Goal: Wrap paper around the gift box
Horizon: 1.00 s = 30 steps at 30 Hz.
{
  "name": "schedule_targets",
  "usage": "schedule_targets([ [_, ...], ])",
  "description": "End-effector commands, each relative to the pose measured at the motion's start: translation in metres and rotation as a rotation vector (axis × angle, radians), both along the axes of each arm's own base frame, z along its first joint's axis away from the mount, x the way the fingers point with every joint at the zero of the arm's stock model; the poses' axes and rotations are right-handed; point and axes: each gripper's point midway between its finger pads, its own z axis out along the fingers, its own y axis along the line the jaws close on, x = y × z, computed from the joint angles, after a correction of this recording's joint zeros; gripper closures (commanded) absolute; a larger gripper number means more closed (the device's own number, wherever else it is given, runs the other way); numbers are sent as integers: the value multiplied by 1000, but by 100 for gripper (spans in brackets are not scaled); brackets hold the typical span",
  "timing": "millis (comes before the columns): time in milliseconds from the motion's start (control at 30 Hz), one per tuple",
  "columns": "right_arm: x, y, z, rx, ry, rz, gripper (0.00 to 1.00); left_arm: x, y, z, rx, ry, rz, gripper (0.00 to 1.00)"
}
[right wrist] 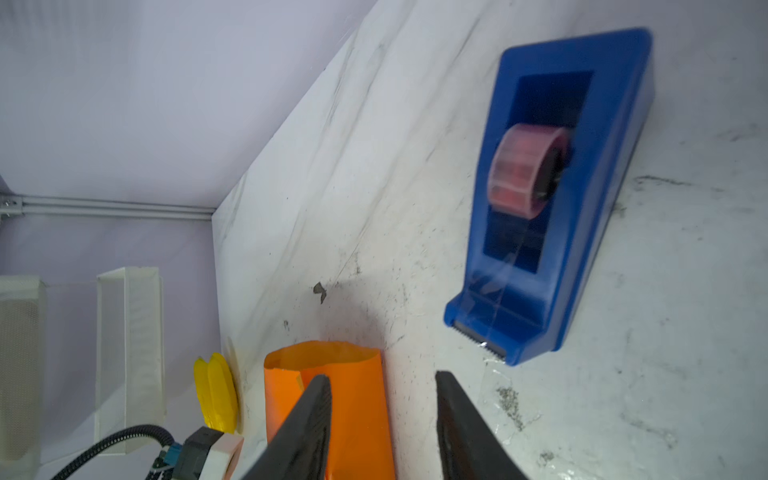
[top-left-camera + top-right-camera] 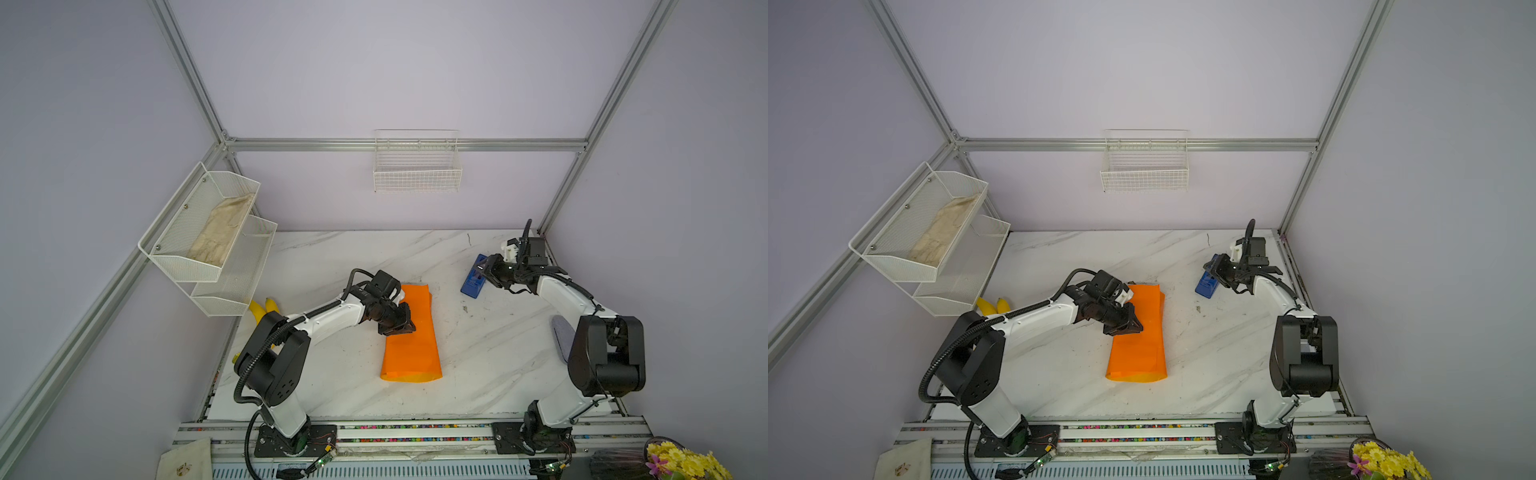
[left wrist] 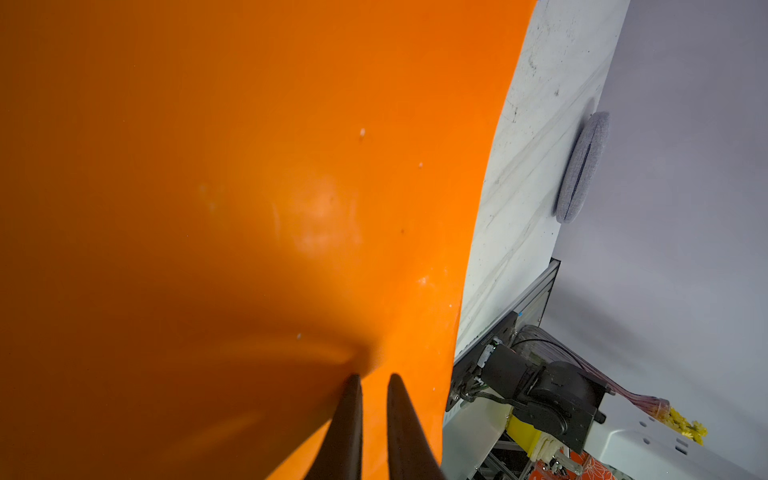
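Paper (image 2: 411,349) lies on the table (image 2: 478,365) as a loosely rolled orange tube, directly under my left fingers (image 3: 347,424). They are nearly closed, with only a thin gap between them, and their tips dent the sheet near one long edge. My right fingers (image 1: 307,424) stand apart with nothing between them. The blue tape dispenser (image 1: 615,166) sits just beyond their tips, untouched.
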Motion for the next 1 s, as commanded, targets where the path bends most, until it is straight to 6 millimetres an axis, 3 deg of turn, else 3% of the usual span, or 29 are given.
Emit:
schedule_targets([
  [0, 9, -10, -11, 102, 6, 9, 49, -28, 31, -58, 186, 122, 1, 85],
  [100, 14, -16, -20, 189, -1, -12, 56, -28, 30, -59, 185, 123, 1, 85],
  [233, 18, -9, -31, 292, -7, -9, 59, -28, 29, -57, 181, 123, 1, 86],
  [567, 26, -2, -56, 373, 10, 5, 73, -28, 30, -58, 184, 126, 4, 86],
  [967, 30, 5, -57, 430, 11, 11, 90, -28, 31, -57, 187, 121, 13, 86],
])
